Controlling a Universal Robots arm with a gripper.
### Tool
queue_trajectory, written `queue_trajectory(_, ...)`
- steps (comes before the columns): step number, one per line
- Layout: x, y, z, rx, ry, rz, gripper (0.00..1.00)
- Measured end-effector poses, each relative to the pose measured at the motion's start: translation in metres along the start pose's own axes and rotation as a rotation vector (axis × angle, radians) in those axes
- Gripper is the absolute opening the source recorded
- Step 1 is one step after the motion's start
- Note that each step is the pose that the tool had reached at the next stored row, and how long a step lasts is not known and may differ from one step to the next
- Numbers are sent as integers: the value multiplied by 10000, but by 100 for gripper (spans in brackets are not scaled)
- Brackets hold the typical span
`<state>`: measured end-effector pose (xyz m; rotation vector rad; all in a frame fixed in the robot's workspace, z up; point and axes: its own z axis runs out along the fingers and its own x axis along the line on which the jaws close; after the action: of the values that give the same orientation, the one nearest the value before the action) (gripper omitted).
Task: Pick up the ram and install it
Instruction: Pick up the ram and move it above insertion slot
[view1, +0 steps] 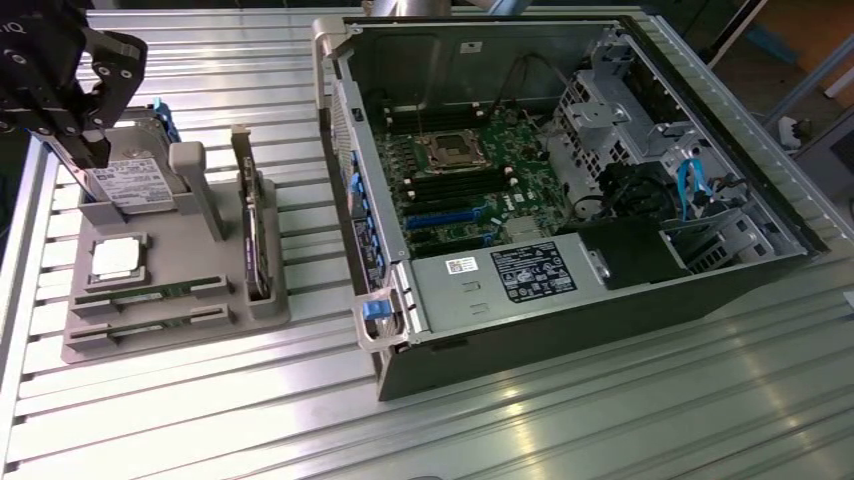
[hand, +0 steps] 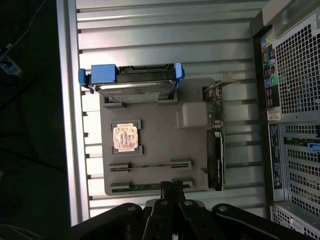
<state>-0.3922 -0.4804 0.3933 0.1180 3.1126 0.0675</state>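
Observation:
The ram (hand: 145, 187) is a thin green stick standing on edge in the end slot of a grey holder tray (hand: 155, 140). In the exterior view the ram (view1: 160, 293) shows as a green strip near the front of that tray (view1: 174, 335), at the exterior view's left. My gripper (view1: 91, 168) hangs high over the tray's near end, with its black fingers together and nothing between them. In the wrist view the gripper (hand: 170, 189) appears just beyond the ram's slot, apart from the stick.
The tray also holds a silver hard drive with blue tabs (hand: 131, 80), a square processor (hand: 125, 137) and an upright expansion card (hand: 216, 150). An open computer case (view1: 574, 300) with its motherboard (view1: 467, 180) lies at the exterior view's right on a ribbed metal table (view1: 267, 420).

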Motion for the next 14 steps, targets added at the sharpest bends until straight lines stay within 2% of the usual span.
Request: queue_trajectory(14,1,-3,61,0,-1,0,11)
